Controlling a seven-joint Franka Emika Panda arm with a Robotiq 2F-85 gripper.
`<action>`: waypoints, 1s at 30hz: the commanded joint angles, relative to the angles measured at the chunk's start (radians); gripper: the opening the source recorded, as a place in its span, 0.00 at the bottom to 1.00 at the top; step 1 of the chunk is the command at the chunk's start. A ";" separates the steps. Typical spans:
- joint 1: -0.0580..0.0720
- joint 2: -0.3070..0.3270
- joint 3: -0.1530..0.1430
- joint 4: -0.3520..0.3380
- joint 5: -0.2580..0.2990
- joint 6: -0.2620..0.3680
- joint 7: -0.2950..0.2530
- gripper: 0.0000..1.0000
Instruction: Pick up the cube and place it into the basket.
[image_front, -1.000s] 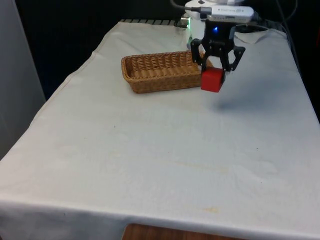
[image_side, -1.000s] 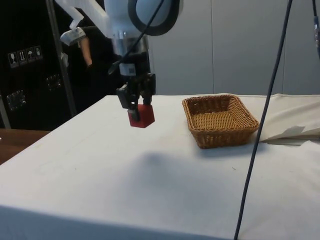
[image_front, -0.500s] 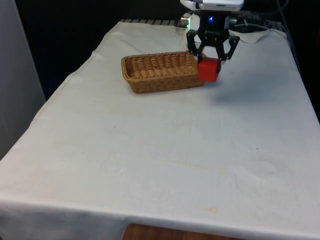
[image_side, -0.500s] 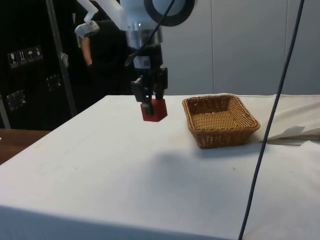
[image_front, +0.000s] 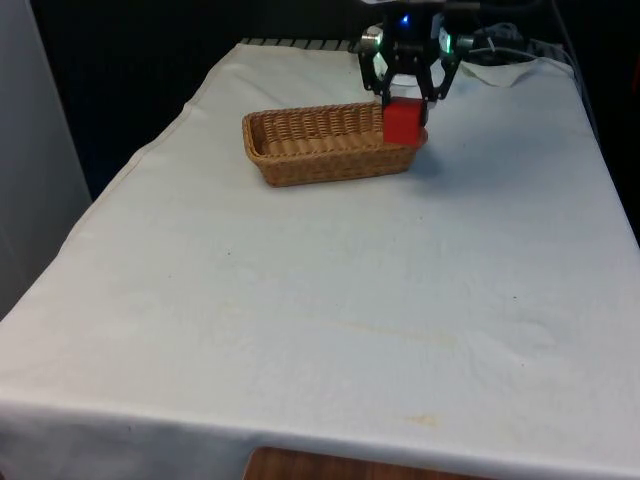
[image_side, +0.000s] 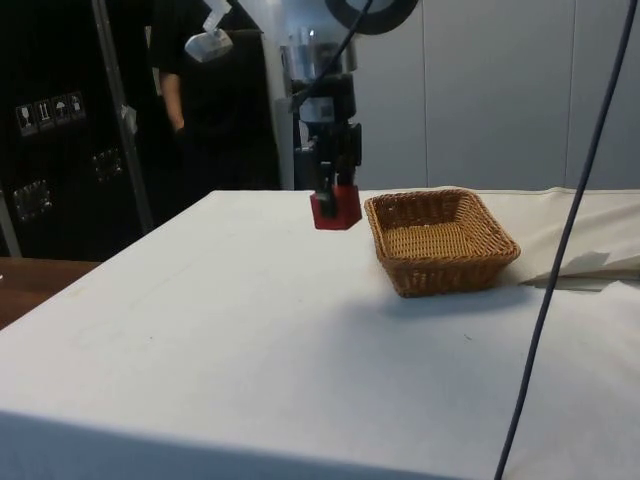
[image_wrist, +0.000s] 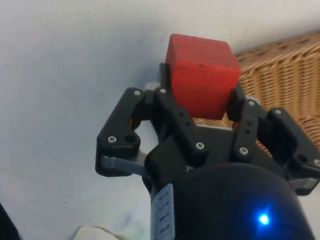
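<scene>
- The white cloth-covered table (image_front: 330, 300) carries nothing else of the task.
- The oblong woven wicker basket (image_front: 320, 145) is empty, so placing remains.
- The black two-finger gripper (image_front: 404, 88) is clamped on the cube, airborne.
- The small red cube (image_front: 402, 122) is lifted, at the basket's 3 o'clock rim in the front view; lowering and release are left.

No readable text. Small white symbol stickers (image_side: 45, 113) on the dark cabinet, upper left of side view, too small to read.
</scene>
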 joint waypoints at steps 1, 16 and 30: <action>-0.003 -0.013 -0.004 -0.015 -0.015 0.012 -0.001 0.03; -0.014 -0.091 -0.053 -0.110 -0.013 0.032 -0.109 0.03; -0.021 -0.129 -0.107 -0.200 -0.002 0.097 -0.221 0.03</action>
